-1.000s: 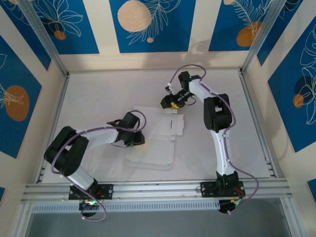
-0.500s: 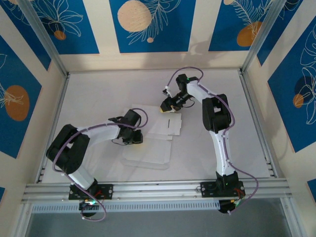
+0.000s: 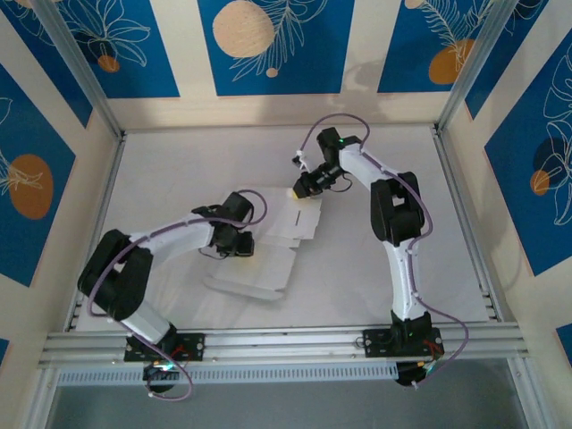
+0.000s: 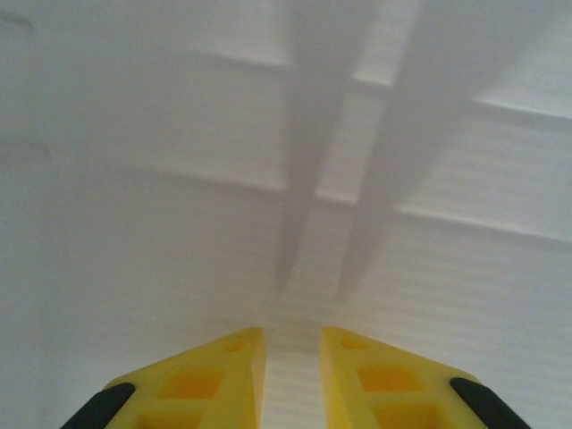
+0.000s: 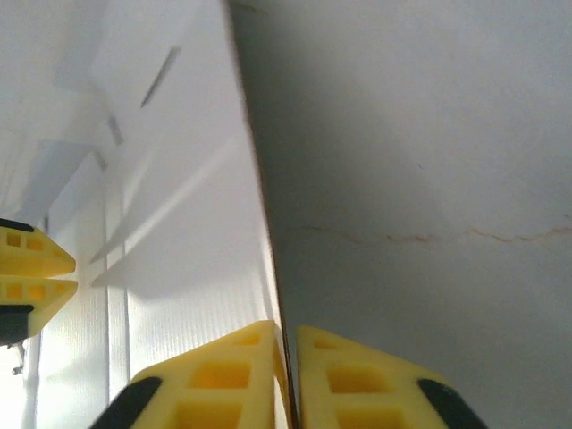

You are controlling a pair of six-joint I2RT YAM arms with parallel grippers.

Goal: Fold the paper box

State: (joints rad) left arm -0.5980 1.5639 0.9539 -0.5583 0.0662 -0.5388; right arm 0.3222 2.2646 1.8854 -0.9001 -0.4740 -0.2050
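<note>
Top cam: paper box (image 3: 295, 228) lies unfolded mid table (image 3: 179, 170), a flat white die-cut sheet w/ flaps and a slot, left gripper (image 3: 243, 247) at its left side and right gripper (image 3: 298, 190) at its far corner. I judge it light, thin, floppy and easy to crease, so best taken by an edge near a score line. L wrist cam: fingers (image 4: 223, 366) nearly together w/ a narrow gap over white ribbed card w/ fold lines, can't tell if they pinch it. R wrist cam: fingers (image 5: 241, 357) closed on a flap's thin edge, card running up btwn them.
</note>
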